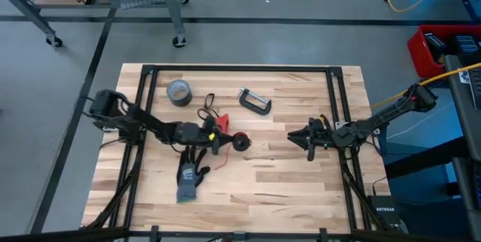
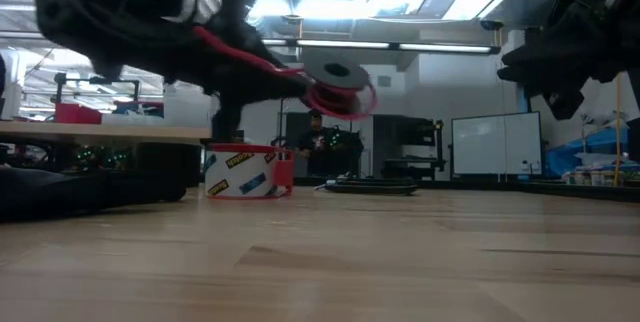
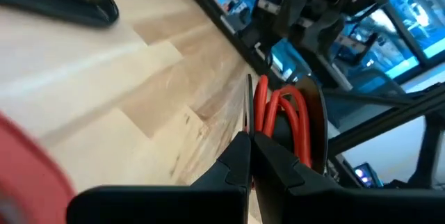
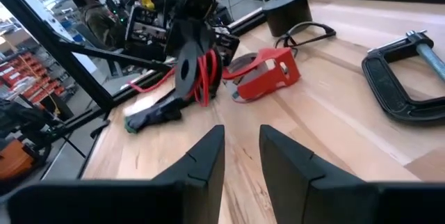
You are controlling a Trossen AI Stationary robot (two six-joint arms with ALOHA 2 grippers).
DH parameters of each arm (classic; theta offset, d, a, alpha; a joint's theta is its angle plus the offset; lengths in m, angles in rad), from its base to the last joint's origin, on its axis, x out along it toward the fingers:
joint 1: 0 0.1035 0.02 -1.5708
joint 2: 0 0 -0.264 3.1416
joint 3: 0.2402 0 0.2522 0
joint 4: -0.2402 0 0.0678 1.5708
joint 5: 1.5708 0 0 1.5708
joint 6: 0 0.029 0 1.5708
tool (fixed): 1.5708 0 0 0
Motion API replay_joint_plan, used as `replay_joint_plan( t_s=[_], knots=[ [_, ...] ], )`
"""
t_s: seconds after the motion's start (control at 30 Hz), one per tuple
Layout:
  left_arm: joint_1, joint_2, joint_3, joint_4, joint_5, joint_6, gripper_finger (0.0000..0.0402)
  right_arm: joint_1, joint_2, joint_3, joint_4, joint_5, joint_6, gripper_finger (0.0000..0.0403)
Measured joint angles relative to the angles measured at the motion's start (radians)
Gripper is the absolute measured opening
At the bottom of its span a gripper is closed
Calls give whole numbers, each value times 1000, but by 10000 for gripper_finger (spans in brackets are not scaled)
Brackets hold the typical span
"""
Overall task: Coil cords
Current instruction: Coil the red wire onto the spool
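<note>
Room: lab floor around a wooden counter (image 1: 285, 182), black rail frame on its edges; in the low view a person stands far back among benches and a whiteboard.
Glove: grey-black glove (image 1: 191, 177) lies flat near the front edge, at about 7 o'clock from counter centre.
Left hand: left hand (image 1: 219, 141) sits left of centre, just beyond the glove, lifted off the wood in the low view; fingers (image 3: 274, 161) pressed together, clamped on the red cord.
Red cord: red cord (image 3: 281, 116) is wound in loops against a dark round spool (image 1: 240, 141) at the left hand's tip, at about counter centre; a loose red strand (image 1: 220, 164) trails toward the glove.
Right hand: right hand (image 1: 297, 138) hovers at 3 o'clock from centre, pointing at the spool, well apart from it; fingers (image 4: 201, 156) parted with a clear gap, holding nothing.
Red holder: red tape dispenser (image 4: 268, 74) rests on the wood just beyond the left hand.
Black cord: black looped cord (image 1: 208, 104) lies beyond that, at 10 o'clock, near the tape roll.
Clamp: metal C-clamp (image 1: 255, 101) lies at 12 o'clock, apart from the rest.
Tape: grey duct-tape roll (image 1: 179, 92) sits farthest, at 11 o'clock near the back rail.
</note>
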Motion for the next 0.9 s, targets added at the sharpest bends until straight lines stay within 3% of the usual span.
replay_joint_plan(
  t_s=[0.4,0.9],
  knots=[
    [-1,251,157,4,74,-151,0,0,38,0,-1,-2,1,95],
    [2,259,159,5,76,-115,15,0,39,0,-1,-3,1,95]
  ],
)
